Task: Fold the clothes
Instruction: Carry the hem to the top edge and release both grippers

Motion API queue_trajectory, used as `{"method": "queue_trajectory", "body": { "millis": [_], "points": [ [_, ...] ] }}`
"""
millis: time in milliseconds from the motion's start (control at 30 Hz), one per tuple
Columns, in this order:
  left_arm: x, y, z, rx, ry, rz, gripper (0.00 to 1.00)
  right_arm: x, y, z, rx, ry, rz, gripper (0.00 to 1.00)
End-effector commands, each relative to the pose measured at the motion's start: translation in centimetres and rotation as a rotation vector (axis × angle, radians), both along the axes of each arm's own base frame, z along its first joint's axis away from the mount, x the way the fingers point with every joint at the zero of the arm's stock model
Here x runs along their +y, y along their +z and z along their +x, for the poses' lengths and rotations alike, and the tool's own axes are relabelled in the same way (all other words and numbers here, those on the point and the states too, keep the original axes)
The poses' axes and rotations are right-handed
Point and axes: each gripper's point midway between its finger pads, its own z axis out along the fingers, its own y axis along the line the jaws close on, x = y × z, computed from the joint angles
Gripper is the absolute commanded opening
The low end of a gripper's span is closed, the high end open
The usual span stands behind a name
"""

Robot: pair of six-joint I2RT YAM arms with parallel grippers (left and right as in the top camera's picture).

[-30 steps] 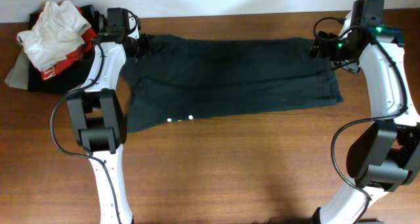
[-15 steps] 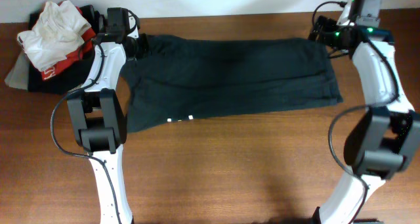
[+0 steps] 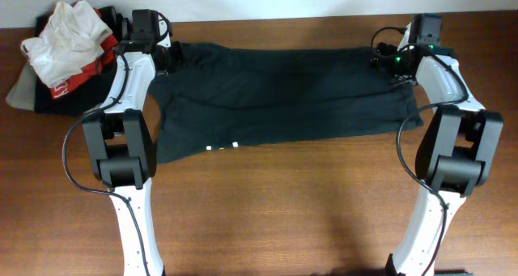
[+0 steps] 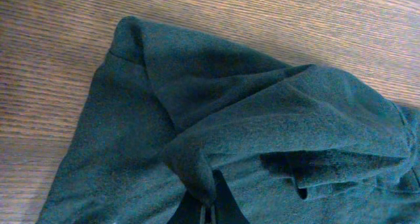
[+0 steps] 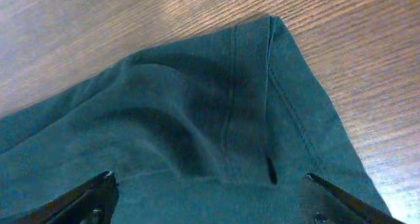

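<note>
The clothes, a charcoal-black T-shirt (image 3: 283, 94), lie spread across the back half of the table, with a sliver of white lettering (image 3: 222, 147) peeking out at the front edge. My left gripper (image 3: 173, 56) sits at the shirt's far left corner. In the left wrist view the left gripper (image 4: 211, 207) is shut on a raised fold of the T-shirt (image 4: 262, 132). My right gripper (image 3: 387, 60) hovers over the far right corner. In the right wrist view the right gripper (image 5: 210, 184) stands wide open above the T-shirt's hemmed corner (image 5: 249, 86), with nothing between its fingertips (image 5: 105, 182).
A pile of other garments lies at the back left corner: a white cloth (image 3: 69, 33) on top of a red garment (image 3: 81, 80) and dark fabric. Bare wooden table (image 3: 283, 211) stretches in front of the shirt.
The left gripper has closed on the shirt's far left corner. The right arm has swung left from beyond the shirt onto its far right corner, jaws still wide.
</note>
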Motion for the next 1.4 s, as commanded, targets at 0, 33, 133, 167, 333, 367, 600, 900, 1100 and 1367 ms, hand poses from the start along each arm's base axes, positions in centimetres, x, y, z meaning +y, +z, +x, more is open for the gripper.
{"method": "queue_trajectory", "body": {
  "millis": [0,33,133,167,333,367,600,900,1100,1367],
  "points": [
    [0.2,-0.2,0.1,0.002,0.001,0.009,0.01,-0.2,-2.1,0.1,0.028,-0.020,0.011,0.83],
    [0.2,-0.2,0.1,0.002,0.001,0.010,0.01,-0.2,-2.3,0.1,0.031,-0.024,0.011,0.83],
    [0.2,-0.2,0.1,0.002,0.001,0.010,0.01,-0.3,-3.1,0.3,0.033,-0.025,0.010,0.82],
    [0.2,-0.2,0.1,0.002,0.001,0.010,0.01,-0.3,-3.2,0.4,0.030,-0.026,0.010,0.80],
    [0.3,-0.2,0.1,0.002,0.002,0.010,0.01,-0.5,-2.9,0.9,0.007,-0.029,0.001,0.69],
    [0.3,-0.2,0.1,0.002,0.002,0.010,0.01,-0.6,-2.8,0.9,0.004,-0.030,-0.001,0.60],
    [0.3,-0.2,0.1,0.002,0.002,0.011,0.01,-1.4,-2.8,1.0,0.000,-0.057,-0.040,0.40],
    [0.9,0.8,0.3,-0.015,0.018,0.031,0.01,-2.0,-2.4,0.9,0.008,-0.119,-0.030,0.04],
    [0.8,6.0,-1.3,-0.021,0.018,0.032,0.01,-4.5,0.7,0.7,0.027,-0.189,0.003,0.04],
    [1.4,11.4,-4.0,-0.019,0.037,0.061,0.01,-6.5,3.9,-0.2,0.058,-0.223,0.006,0.04]
  ]
}}
